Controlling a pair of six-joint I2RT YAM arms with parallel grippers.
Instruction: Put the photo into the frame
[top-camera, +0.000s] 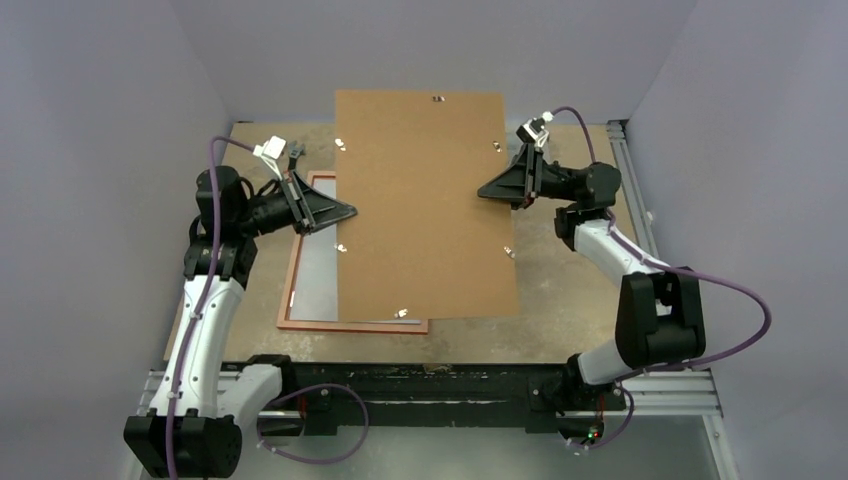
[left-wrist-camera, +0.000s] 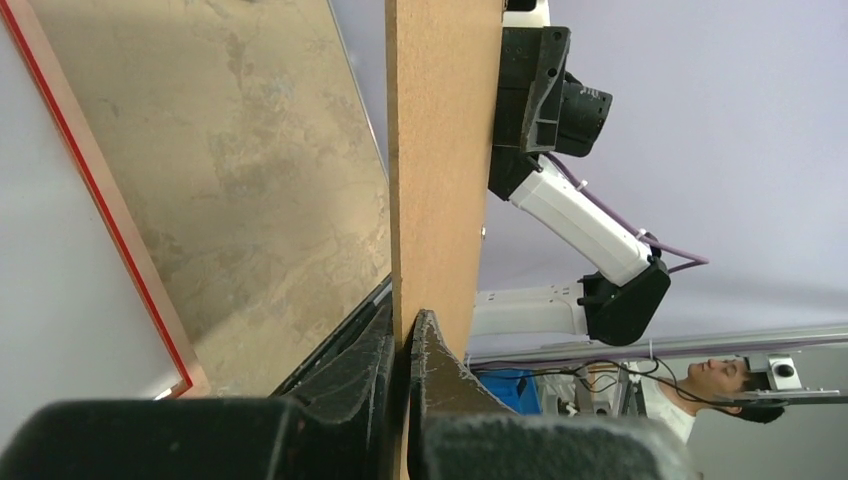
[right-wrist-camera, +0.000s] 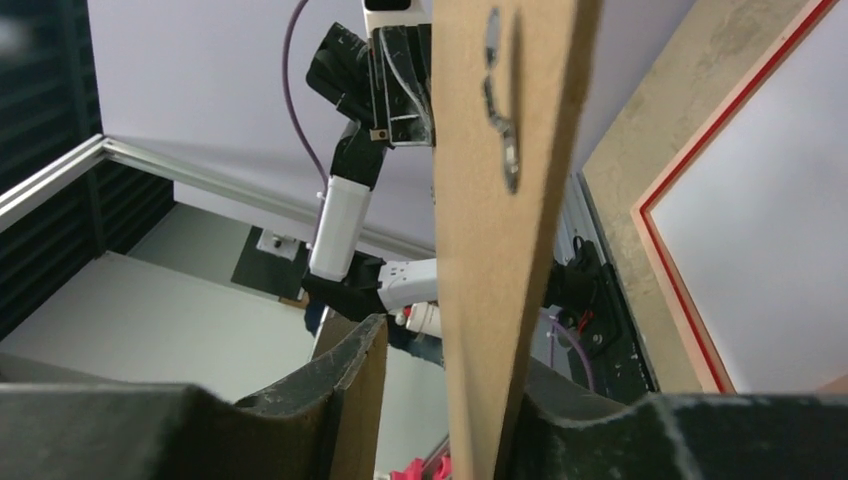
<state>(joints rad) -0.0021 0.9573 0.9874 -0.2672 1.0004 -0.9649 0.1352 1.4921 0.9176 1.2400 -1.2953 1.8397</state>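
The brown backing board (top-camera: 425, 200) hangs tilted above the table between my two grippers. My left gripper (top-camera: 345, 212) is shut on its left edge, and the jaws pinch it tightly in the left wrist view (left-wrist-camera: 405, 325). My right gripper (top-camera: 487, 190) is at the board's right edge. In the right wrist view (right-wrist-camera: 450, 345) its jaws are open, and the board (right-wrist-camera: 490, 200) leans on one finger with a gap to the other. The frame (top-camera: 296, 270) lies on the table, back up, partly under the board. A plain white sheet (top-camera: 318, 270) lies inside it. No printed side of the photo shows.
Small metal clips (top-camera: 437, 98) sit along the board's edges. The worn tabletop (top-camera: 570, 290) extends right of the board. Grey walls close in three sides. A black and aluminium rail (top-camera: 450, 385) runs along the near edge. A person (left-wrist-camera: 700, 390) shows beyond the table.
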